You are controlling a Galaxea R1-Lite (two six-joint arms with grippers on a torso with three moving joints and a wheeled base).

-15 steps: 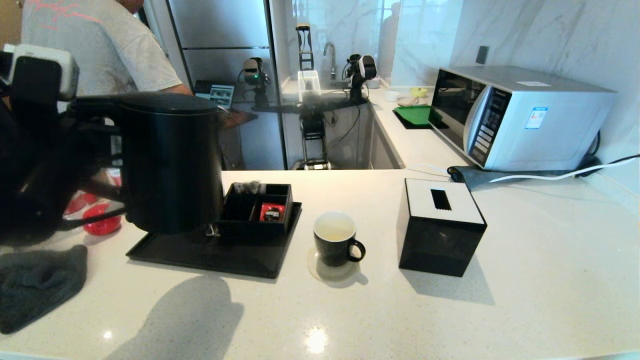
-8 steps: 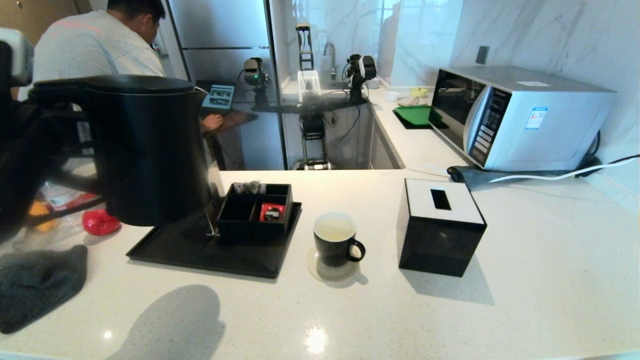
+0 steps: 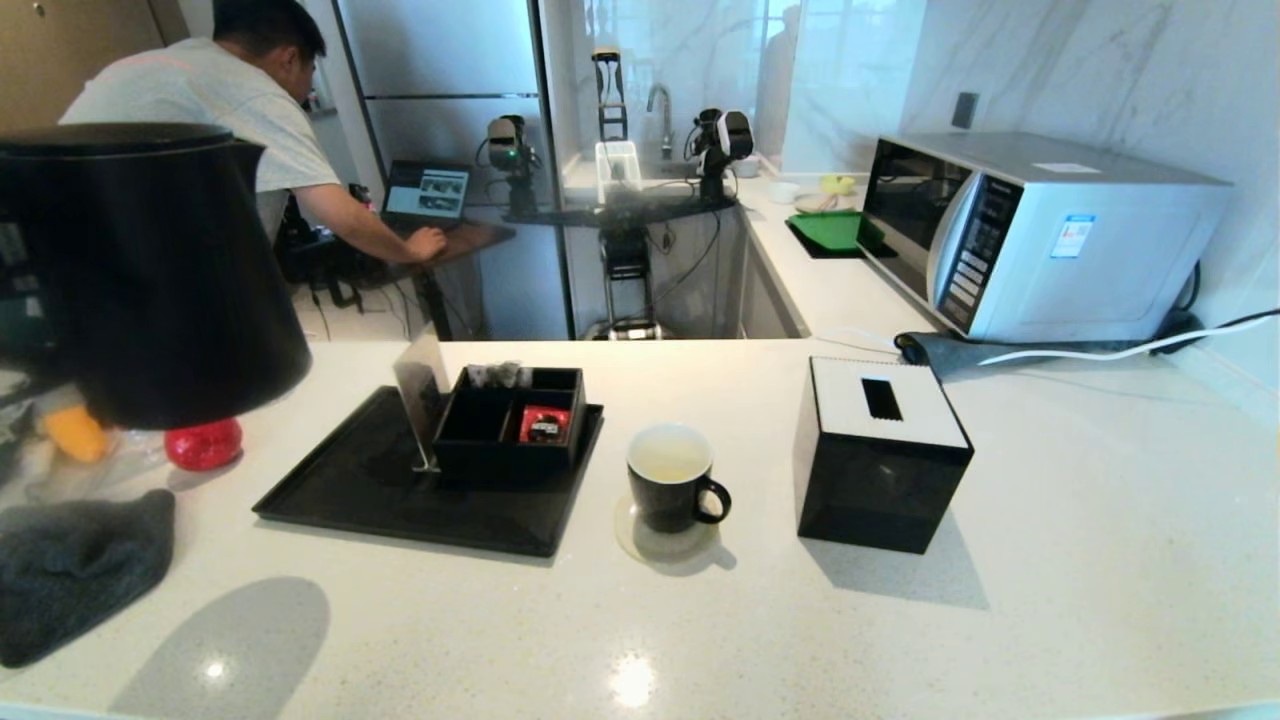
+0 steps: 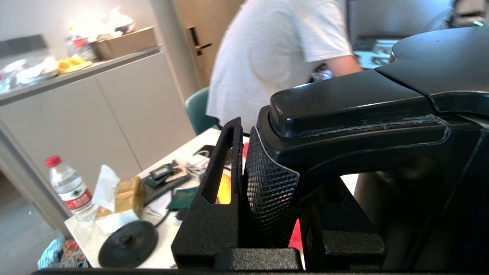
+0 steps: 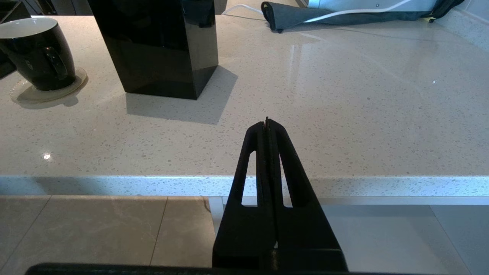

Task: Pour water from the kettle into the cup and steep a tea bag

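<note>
The tall black kettle (image 3: pixel 150 270) hangs upright in the air at the counter's far left, left of the tray. In the left wrist view my left gripper (image 4: pixel 275 164) is shut on the kettle's handle (image 4: pixel 344 103); the head view does not show this gripper. The black mug (image 3: pixel 670 478) with a white inside stands on a round coaster mid-counter and is also in the right wrist view (image 5: pixel 36 53). Small grey pouches (image 3: pixel 497 374), possibly tea bags, sit at the organizer's back. I cannot make out any water. My right gripper (image 5: pixel 266 121) is shut and empty at the counter's front edge.
A black tray (image 3: pixel 330 500) carries an organizer box (image 3: pixel 505 450) with a red sachet (image 3: pixel 544 424). A black tissue box (image 3: pixel 880 450) stands right of the mug, a microwave (image 3: pixel 1040 230) behind it. A grey cloth (image 3: pixel 70 570) lies front left. A person works at the back.
The kettle has moved left and up with my left gripper, away from above the tray. The tray's left part and a shiny card stand now show. The right arm is still.
</note>
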